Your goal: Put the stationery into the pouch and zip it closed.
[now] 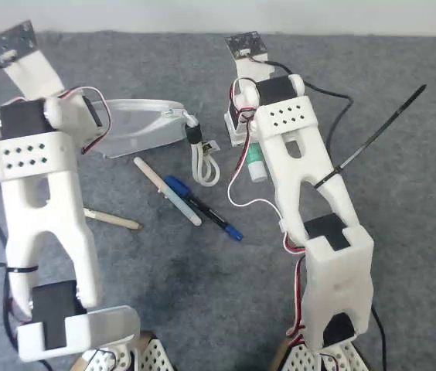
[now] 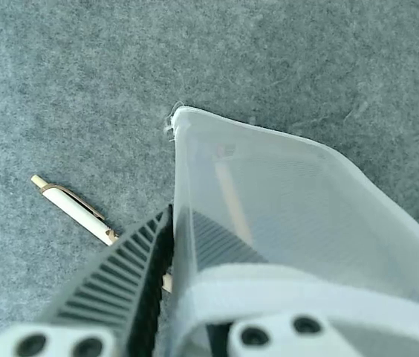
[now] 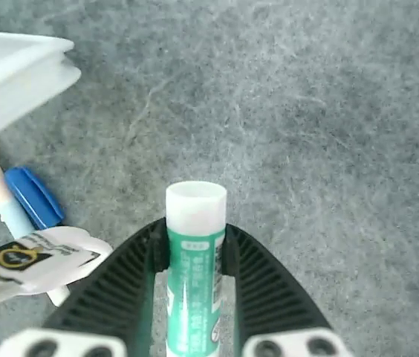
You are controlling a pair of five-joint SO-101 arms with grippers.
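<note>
Gripping glue stick, right gripper jaws closed snug on green body, white cap past tips, above grey tabletop. Left gripper jaws pinched on mesh pouch wall, one jaw inside. White strap loop lies between pouch and glue stick. Cream pen and blue marker between arms; beige pen partly under left arm.

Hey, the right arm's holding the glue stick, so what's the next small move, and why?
Probably swing the right pincer toward the pouch: it is shut on the glue stick, and the left pincer grips the pouch's edge, seemingly ready to receive it.
</note>
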